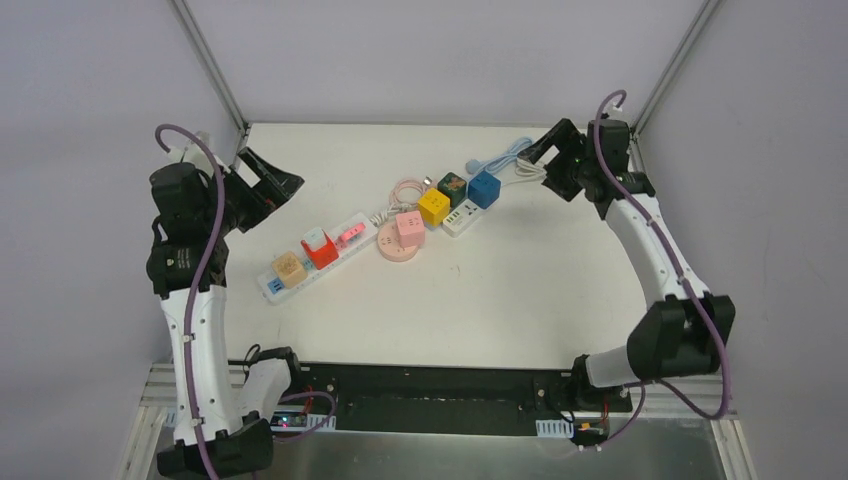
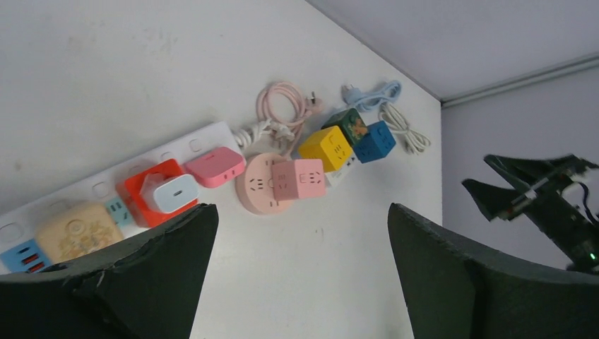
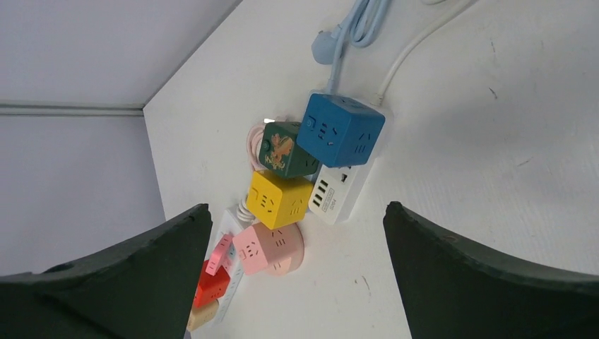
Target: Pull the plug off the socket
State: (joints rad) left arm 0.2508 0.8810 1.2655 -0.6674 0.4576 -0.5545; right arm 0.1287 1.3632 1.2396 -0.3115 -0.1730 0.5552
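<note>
Starting at the left gripper (image 2: pixel 299 212): empty, its jaws spread wide, hanging in the air over the left side of the white table (image 1: pixel 500 290).
Right gripper (image 3: pixel 297 206): empty too and spread wide, raised over the table's far right corner.
Socket: a long white plastic power strip (image 2: pixel 206 135) lies diagonally on the table. Plugged into it side by side are a beige rounded adapter (image 2: pixel 74 229), a red cube adapter (image 2: pixel 138 189) with a white charger (image 2: pixel 173 192) on top, and a flat pink plastic plug (image 2: pixel 214 167).
Task's plug: you are not told which one. The pink plug and the white charger both look within your left gripper's reach.
Feel: likely light, rigid, smooth-sided plastic, held only by pin friction, and slippery if you pinch the rounded corners.
Hold: take two flat opposite sides, low near the strip, and pull straight out along the pins.
Risk: the strip looks light enough to lift with the plug, so pin it down with your right gripper first.
</note>
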